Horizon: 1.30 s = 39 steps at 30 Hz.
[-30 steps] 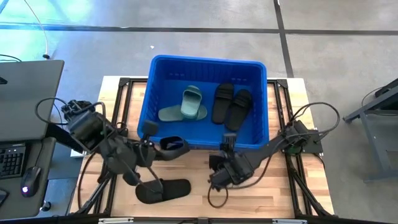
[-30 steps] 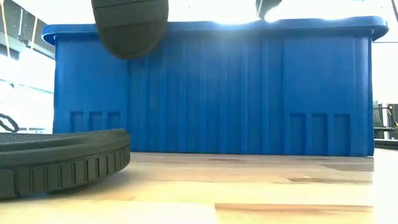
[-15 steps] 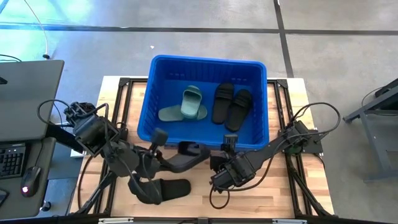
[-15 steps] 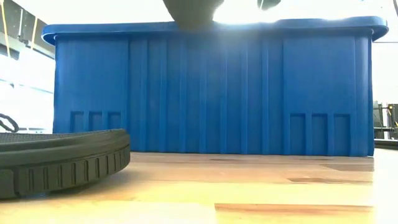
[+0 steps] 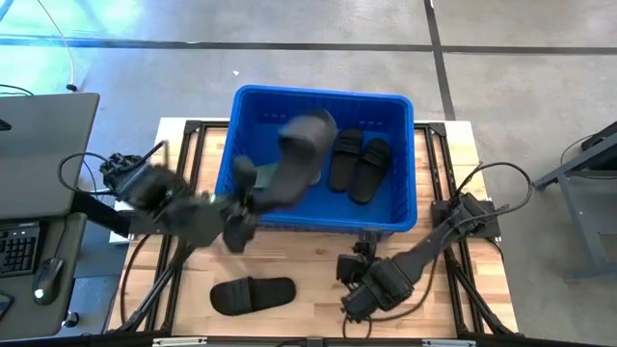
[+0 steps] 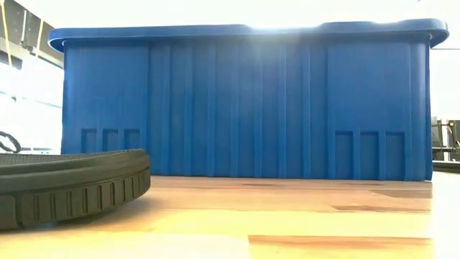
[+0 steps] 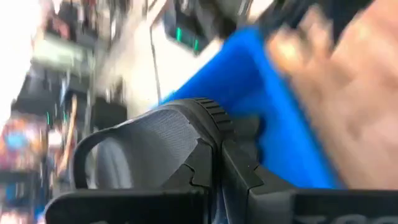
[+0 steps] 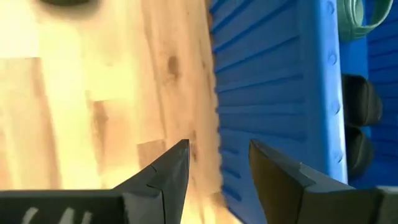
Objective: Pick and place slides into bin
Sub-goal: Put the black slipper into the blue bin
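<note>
Carried slide: a black slide held up over the bin's left half, above the rim, blurred in the high view; in the left wrist view its strap and ridged sole edge sit right at the fingers
Left hand: the left hand clenched on the carried slide's end, at the bin's near-left wall, its arm reaching in from the desk's left side
Bin: the blue bin stands at the far middle of the desk; in the low view its ribbed front wall fills most of the frame
Slides in bin: two black slides lying side by side, touching, in the right half of the bin floor; the green slides are mostly hidden under the carried slide, only a curved green edge shows in the right wrist view
Slide on desk: one black slide lying flat on the near-left part of the desk, well apart from the bin; its ridged sole edge shows close up in the low view
Right hand: the right hand held well above the desk just in front of the bin's near wall, released, its two fingers spread with nothing between them
Desk: light wooden desk on a black frame
</note>
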### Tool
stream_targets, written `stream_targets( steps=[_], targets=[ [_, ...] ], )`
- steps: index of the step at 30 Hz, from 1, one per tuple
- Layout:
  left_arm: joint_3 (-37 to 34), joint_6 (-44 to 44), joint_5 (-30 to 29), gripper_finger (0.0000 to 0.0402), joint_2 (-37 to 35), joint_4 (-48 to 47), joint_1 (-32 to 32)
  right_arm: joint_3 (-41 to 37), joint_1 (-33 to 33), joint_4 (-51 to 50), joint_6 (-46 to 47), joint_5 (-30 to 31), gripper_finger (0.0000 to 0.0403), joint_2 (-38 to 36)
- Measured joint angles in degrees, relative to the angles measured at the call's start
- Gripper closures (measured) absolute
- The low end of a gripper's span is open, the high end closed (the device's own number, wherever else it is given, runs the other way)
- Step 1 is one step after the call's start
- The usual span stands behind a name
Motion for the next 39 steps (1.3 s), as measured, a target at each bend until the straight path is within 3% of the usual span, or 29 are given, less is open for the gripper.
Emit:
stream_targets(
  steps=[3, 7, 11, 16, 20, 22, 26, 33, 39],
  targets=[
    [-0.8, -5.9, 2.9, 0.0401, 0.1, -5.1, 5.8, 0.0, 2.1, 0.0, 2.9, 0.3, 0.0247, 0.0],
    [-6.1, -8.3, 14.3, 0.0401, 0.3, -4.3, 14.8, 0.0, 4.9, 0.0, 7.0, 3.4, 0.0247, 0.0],
    [-15.0, 4.4, 26.1, 0.0401, 0.3, 3.0, 21.8, 0.0, 7.2, 0.0, 10.1, 4.9, 0.0247, 0.0],
    [-23.9, 21.5, 33.2, 0.0401, 0.4, 15.0, 27.2, 0.0, 9.2, 0.0, 13.6, 5.6, 0.0247, 0.0],
    [-26.9, 28.9, 51.1, 0.0401, 0.4, 18.8, 31.1, 0.0, 10.5, -0.1, 13.8, 6.8, 0.0247, 0.0],
    [-28.3, 31.4, 57.1, 0.0401, 0.5, 18.6, 31.9, 0.0, 10.9, 0.0, 14.0, 8.2, 0.0247, 0.0],
    [-31.7, 31.8, 55.0, 0.0399, 0.7, 16.5, 32.3, 0.0, 11.3, 0.0, 14.1, 9.1, 0.0247, 0.0],
    [-41.6, 24.8, 40.9, 0.0362, 0.7, 18.9, 32.5, 0.0, 11.3, -0.1, 18.1, 8.8, 0.0247, 0.0],
    [-45.8, 20.3, 42.1, 0.03, 0.3, 20.7, 32.6, 0.0, 11.3, -0.1, 19.8, 8.2, 0.0247, 0.0]
  ],
)
